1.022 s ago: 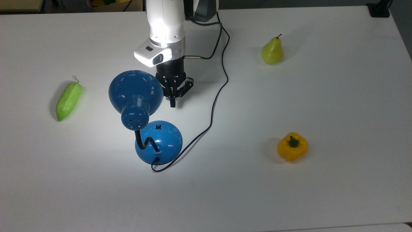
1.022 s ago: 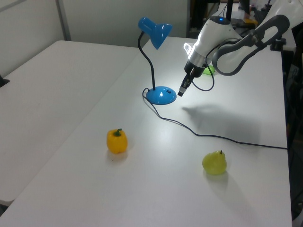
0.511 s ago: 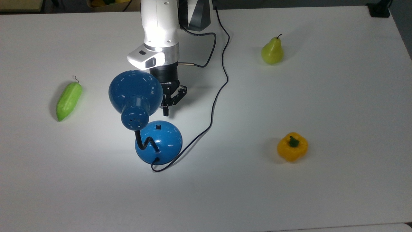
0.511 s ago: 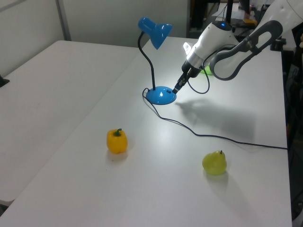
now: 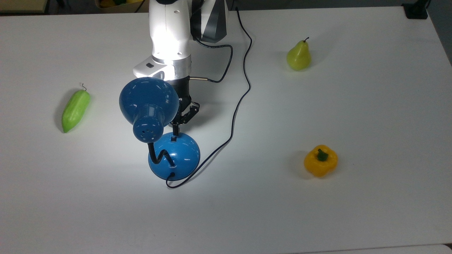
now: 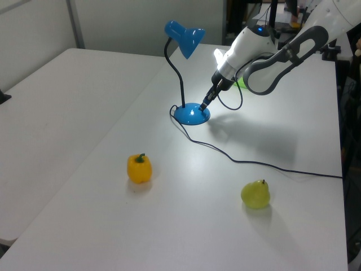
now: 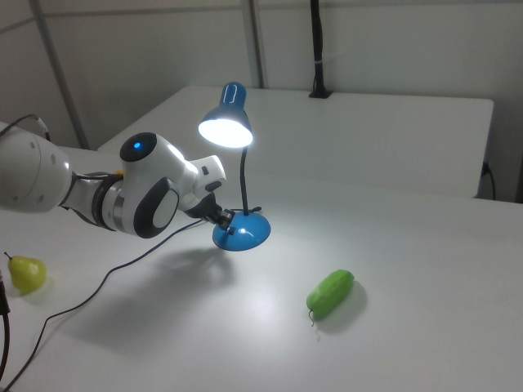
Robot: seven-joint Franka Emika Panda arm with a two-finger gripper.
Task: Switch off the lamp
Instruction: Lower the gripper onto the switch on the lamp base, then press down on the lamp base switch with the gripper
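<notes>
The blue lamp stands lit on the white table (image 5: pixel 370 113), with its dome shade (image 5: pixel 148 100) over a bent black gooseneck (image 5: pixel 159 155) and a round blue base (image 5: pixel 178 157). A small black switch (image 5: pixel 173 139) sits on the base's far side. My gripper (image 5: pixel 175 132) is shut with nothing in it, its tips pointing down right at the switch, partly hidden behind the shade. In the left view the gripper (image 6: pixel 203 104) meets the base (image 6: pixel 190 114). In the right view the shade (image 7: pixel 225 126) glows and the gripper (image 7: pixel 224 217) is at the base (image 7: pixel 243 232).
The lamp's thin black cord (image 5: pixel 236 106) runs from the base up past the arm's right side in the top view. A green vegetable (image 5: pixel 76 110) lies at the top view's left. A pear (image 5: pixel 298 56) and a yellow bell pepper (image 5: pixel 320 160) sit at the top view's right.
My shut gripper has moved down and leftward in the top view, from beside the shade to the switch on the lamp's base. The lamp stays lit.
</notes>
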